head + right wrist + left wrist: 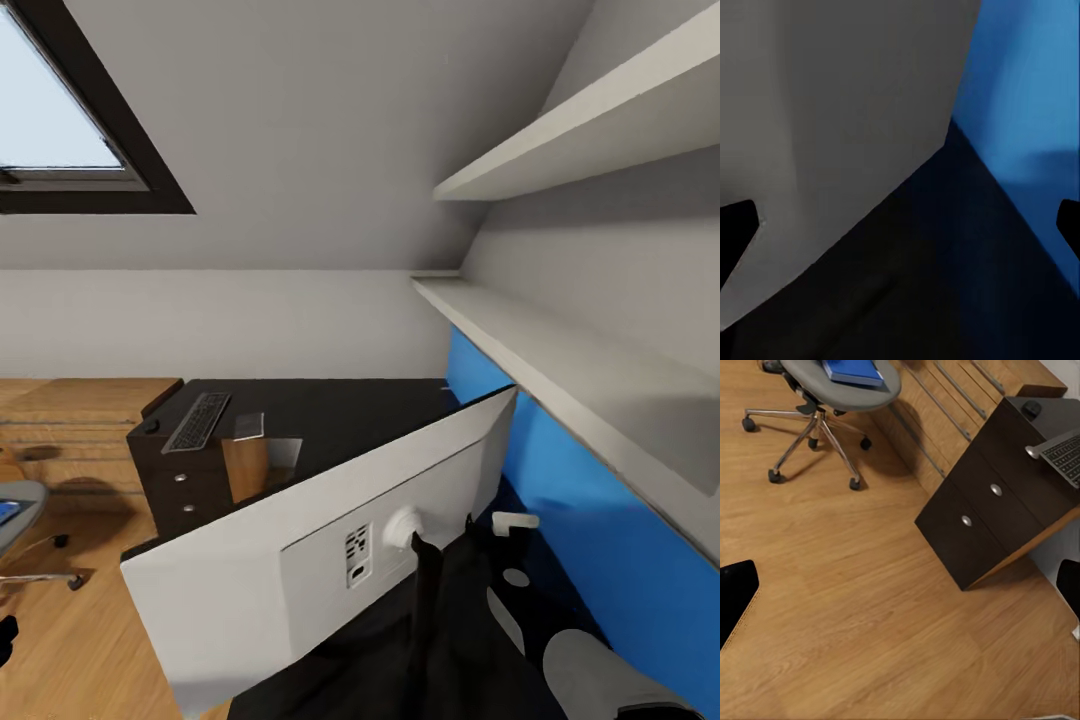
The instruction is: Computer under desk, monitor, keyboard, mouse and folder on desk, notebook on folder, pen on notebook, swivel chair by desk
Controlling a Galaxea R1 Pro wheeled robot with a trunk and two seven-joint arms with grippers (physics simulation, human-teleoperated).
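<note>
The monitor [300, 540] stands tilted on the black desk [350, 410], its pale grey back facing me. In the right wrist view that back [832, 112] looms close, and my right gripper [900, 229] is open just behind it, holding nothing. At the desk's far end lie the keyboard [200, 420], the mouse [150, 425] and a small grey notebook [248, 427]. The swivel chair [844, 397] stands on the floor with the blue folder [855, 371] on its seat. My left gripper [900, 589] hangs open above the floor, beside the desk's drawer unit [982, 502].
A blue wall panel [600, 530] runs along the desk's right side under two pale shelves [560, 350]. A light-wood chest [80, 420] stands beyond the drawer unit. A roof window [60, 130] is at the upper left. Wood floor [870, 607] lies between chair and desk.
</note>
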